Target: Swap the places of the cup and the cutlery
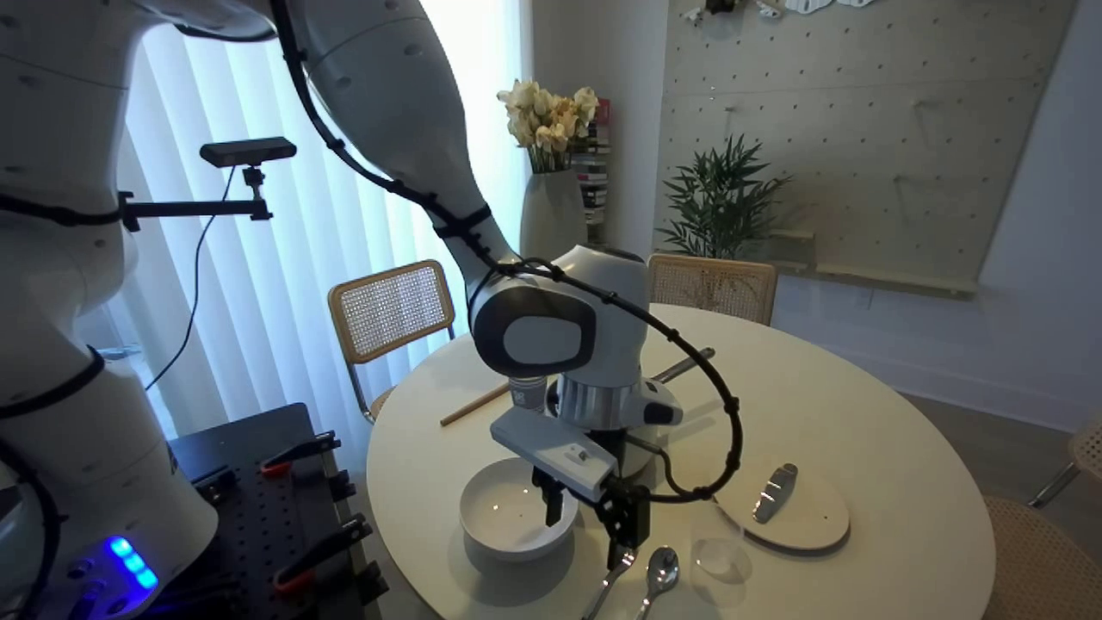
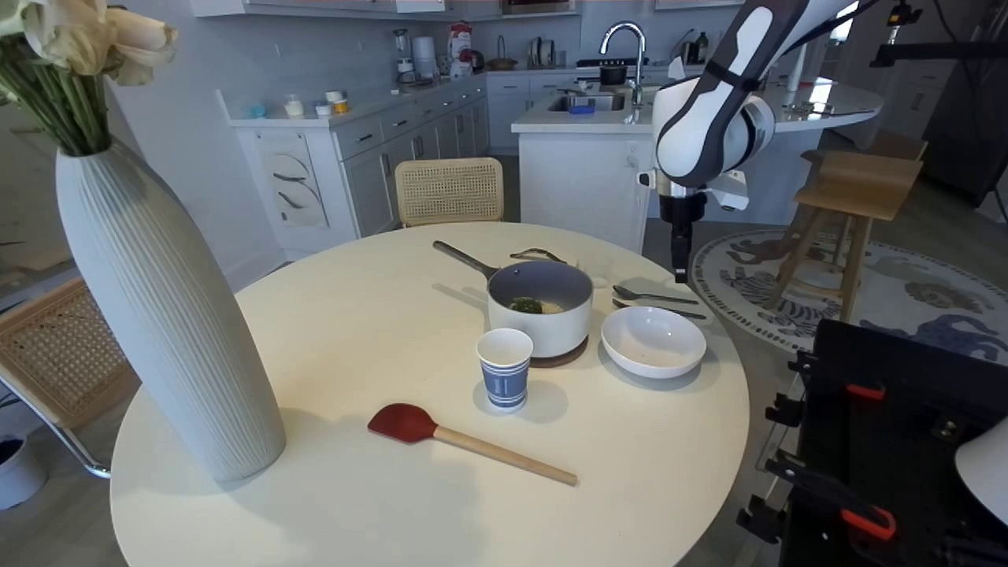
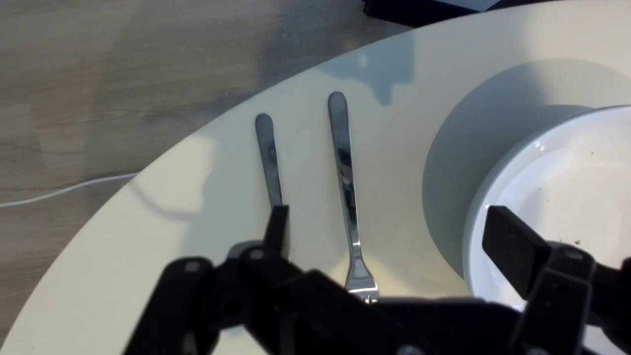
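Observation:
The cup (image 2: 505,378) is a small pale paper cup with blue bands, upright beside the pot; it is partly hidden by the arm in an exterior view (image 1: 527,393). The cutlery lies near the table edge beside the bowl: a silver fork (image 3: 347,187) and a silver spoon (image 3: 268,153). The fork (image 1: 608,585) and spoon (image 1: 661,572) also show in an exterior view. My gripper (image 3: 389,227) is open and empty above the table. In the wrist view the fork appears between its fingers; one finger covers part of the spoon, the other overlaps the bowl.
A white bowl (image 2: 654,346) stands next to the fork. A white pot (image 2: 543,335) with a long handle stands behind it. A clear glass (image 1: 721,561) is beside the spoon. A board (image 1: 814,521) holds a lone silver utensil. A red spatula (image 2: 405,423) and tall vase (image 2: 181,315) are further off.

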